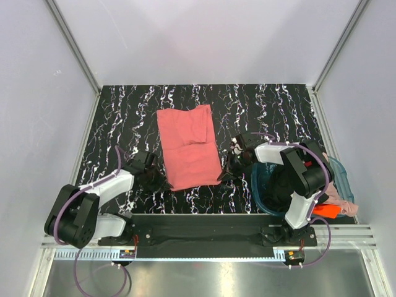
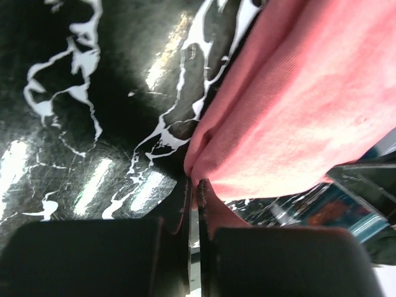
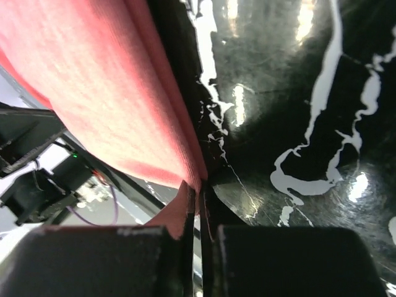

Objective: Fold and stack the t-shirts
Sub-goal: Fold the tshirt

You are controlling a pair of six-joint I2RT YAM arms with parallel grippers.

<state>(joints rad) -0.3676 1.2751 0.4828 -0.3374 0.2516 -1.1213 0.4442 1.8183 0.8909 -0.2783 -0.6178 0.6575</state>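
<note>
So the salmon-red t-shirt (image 1: pixel 187 146) is lying partly folded in the middle of the black marbled tabletop (image 1: pixel 124 117), as a long strip running from far to near, with a flap doubled over on its far right part. Its near-left corner is being pinched by the left end effector (image 1: pixel 164 183). In the left wrist view the jaws are being squeezed right down on a thin fold of the pink-red fabric, basically nothing between them but cloth. Same deal on the other side: the near-right corner is being gripped by the right end effector (image 1: pixel 224 176), jaws clamped tight on the hem, and that's being shown pretty clearly in the right wrist view. Both corners are being held low, at or just off the tabletop, and whether they're actually lifted can't really be told. The rest of the shirt is lying flat between the two arms. Over at the near right, the round teal basket (image 1: pixel 258 192) is being mostly hidden by the right arm. A pale pink t-shirt (image 1: pixel 339 197) and an orange t-shirt (image 1: pixel 328 210) are being kept bunched at its right side, well apart from the red one. Something dark is sitting inside the basket too, but what it is can't be made out.
</note>
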